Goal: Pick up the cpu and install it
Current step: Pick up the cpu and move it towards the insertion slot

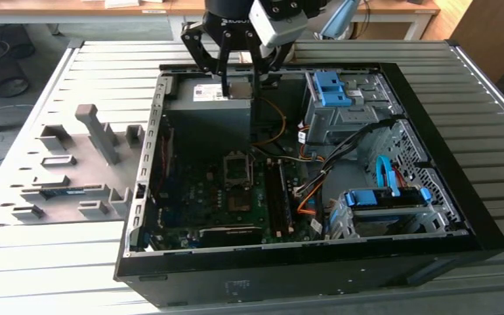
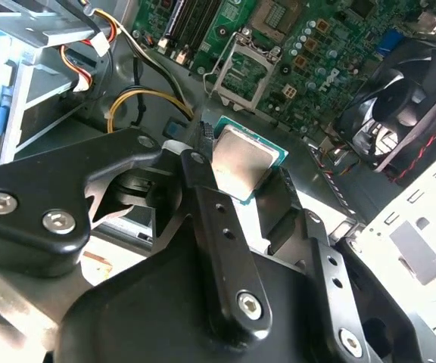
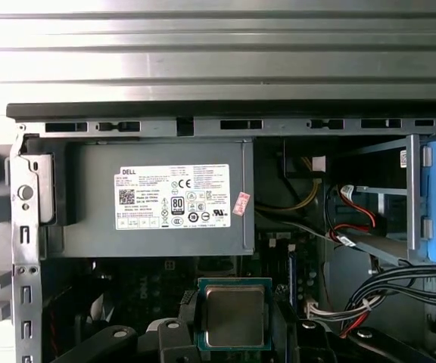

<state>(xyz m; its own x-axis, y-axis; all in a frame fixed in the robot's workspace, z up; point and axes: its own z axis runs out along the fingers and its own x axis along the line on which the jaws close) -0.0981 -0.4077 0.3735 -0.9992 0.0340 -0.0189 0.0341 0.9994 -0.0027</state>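
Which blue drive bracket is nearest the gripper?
The blue bracket higher in the exterior view, beside the gripper holding the cpu; the other blue bracket sits much lower.

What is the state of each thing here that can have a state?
cpu: held in the gripper, not yet in the socket
gripper: shut on the cpu
socket: empty
computer case: open, side panel off
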